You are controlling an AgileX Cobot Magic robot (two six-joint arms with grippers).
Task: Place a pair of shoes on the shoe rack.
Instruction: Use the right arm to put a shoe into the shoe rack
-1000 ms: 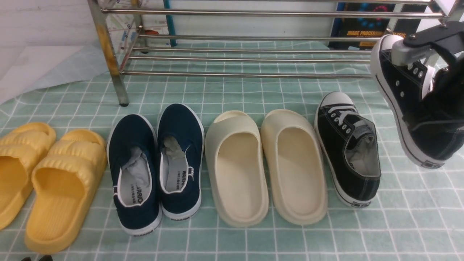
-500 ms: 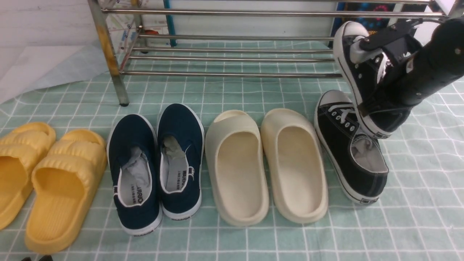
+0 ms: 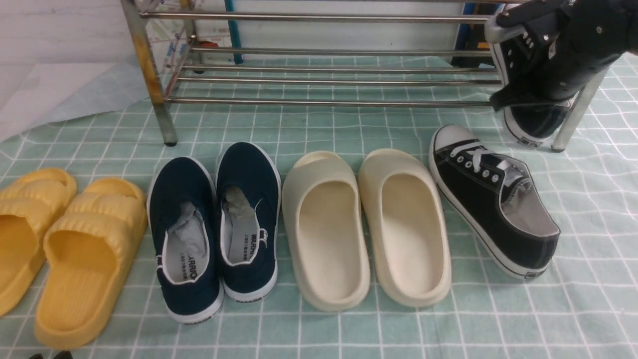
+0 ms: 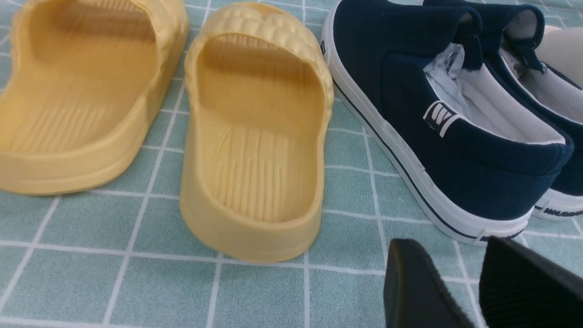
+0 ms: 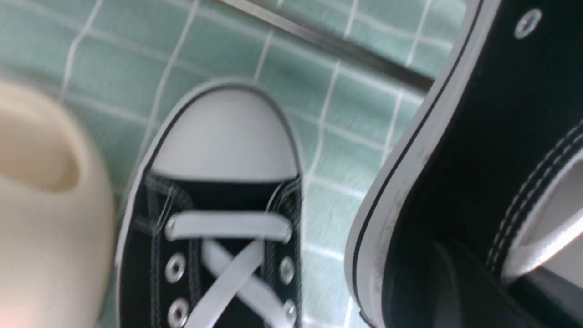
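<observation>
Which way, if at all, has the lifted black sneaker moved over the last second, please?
Yes. The lifted sneaker has moved up and away from the camera, now overlapping the right end of the shoe rack.

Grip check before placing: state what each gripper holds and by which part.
Right gripper holds one black sneaker by the side of its upper, near the eyelets. Left gripper is open, holding nothing.

I read "WARRIO" on the right navy slip-on's (image 3: 247, 174) insole and "ARRIO" on the left navy slip-on's (image 3: 182, 189) insole, both cut off. Left wrist view: "WARR" on a heel strip (image 4: 558, 212), striped W tag (image 4: 439, 119) on the shoe's side.
</observation>
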